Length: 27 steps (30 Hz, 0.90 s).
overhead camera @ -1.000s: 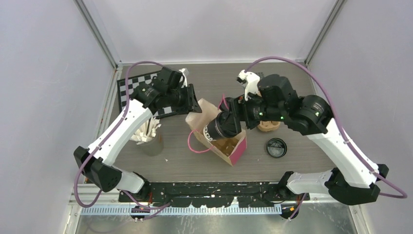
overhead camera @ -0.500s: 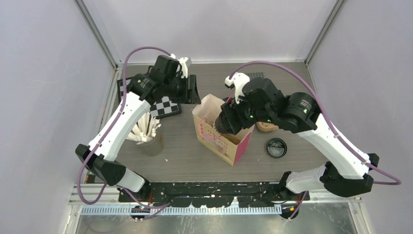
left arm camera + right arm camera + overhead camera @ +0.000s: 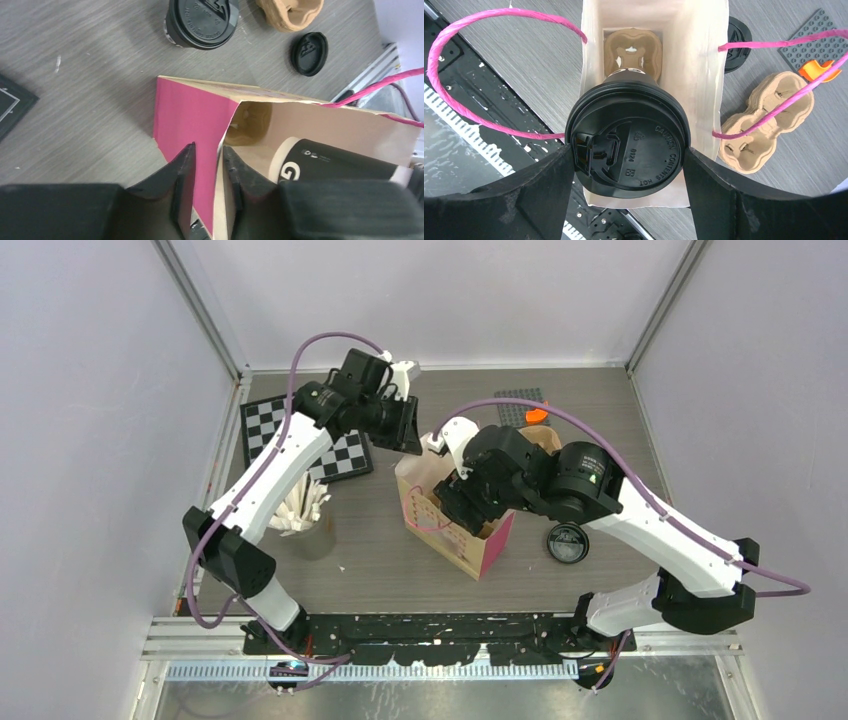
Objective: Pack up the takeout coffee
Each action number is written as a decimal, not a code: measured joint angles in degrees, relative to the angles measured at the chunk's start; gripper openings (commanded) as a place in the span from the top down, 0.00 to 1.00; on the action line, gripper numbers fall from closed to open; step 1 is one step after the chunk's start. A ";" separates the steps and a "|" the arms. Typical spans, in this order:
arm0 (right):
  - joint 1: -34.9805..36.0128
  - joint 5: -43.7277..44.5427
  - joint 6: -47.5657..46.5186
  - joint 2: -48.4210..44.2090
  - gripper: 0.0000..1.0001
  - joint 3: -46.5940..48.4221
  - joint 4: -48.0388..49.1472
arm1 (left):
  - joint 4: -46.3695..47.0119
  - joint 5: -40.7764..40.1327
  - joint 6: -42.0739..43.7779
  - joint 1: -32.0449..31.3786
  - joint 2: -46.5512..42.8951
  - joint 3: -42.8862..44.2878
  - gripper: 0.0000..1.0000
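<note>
- The right gripper (image 3: pixel 628 150), jaws spread wide, clasps a black paper coffee cup with a round black plastic lid (image 3: pixel 634 125) by its sides, lid towards the wrist, the cup lowered into the open mouth of a brown paper bag with pink sides and pink cord handles (image 3: pixel 706 75)
- Past the held cup, deeper in the bag, a brown moulded-cardboard carrier (image 3: pixel 631 47) lies on the bag's floor
- The left gripper (image 3: pixel 206 185), jaws nearly together, pinches the bag's wall at a corner of the rim, on the side away from the right gripper
- Beyond the left gripper's tips, outside the bag, a second lidded black cup (image 3: pixel 200 22) stands upright on the grey wood-grain counter (image 3: pixel 90 75), near another brown carrier (image 3: pixel 290 12) and a loose black lid (image 3: pixel 310 52)
</note>
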 measured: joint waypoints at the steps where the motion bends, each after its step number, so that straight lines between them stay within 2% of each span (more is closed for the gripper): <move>1: 0.22 0.28 -0.24 0.00 0.24 -0.09 -0.02 | 0.39 0.57 0.46 0.00 0.26 0.00 0.91; 2: 0.26 0.61 -0.46 0.00 0.24 -0.17 0.00 | 0.74 1.22 0.94 0.00 0.46 0.00 0.98; 3: 0.33 0.85 -0.68 0.00 0.24 -0.22 0.02 | 1.09 1.75 1.31 0.00 0.55 0.00 1.00; 8: 0.35 3.43 -1.51 0.28 0.24 -0.24 -0.04 | 5.62 4.09 2.75 -0.50 -0.63 -1.81 1.00; 15: 0.35 7.04 -4.52 0.63 0.24 -0.20 -0.37 | 18.73 5.66 1.16 -2.43 -10.93 -16.85 1.00; 23: 0.37 8.33 -7.72 0.61 0.24 -1.09 -0.57 | 28.72 6.49 -1.97 -2.64 -18.03 -24.83 1.00; 25: 0.57 8.33 -8.13 0.61 0.24 -1.60 -0.76 | 30.40 6.54 -2.97 -2.64 -19.47 -26.75 0.95; 27: 1.03 8.35 -8.48 0.44 0.24 -2.49 -0.66 | 31.26 6.51 -3.80 -2.64 -20.61 -28.39 0.81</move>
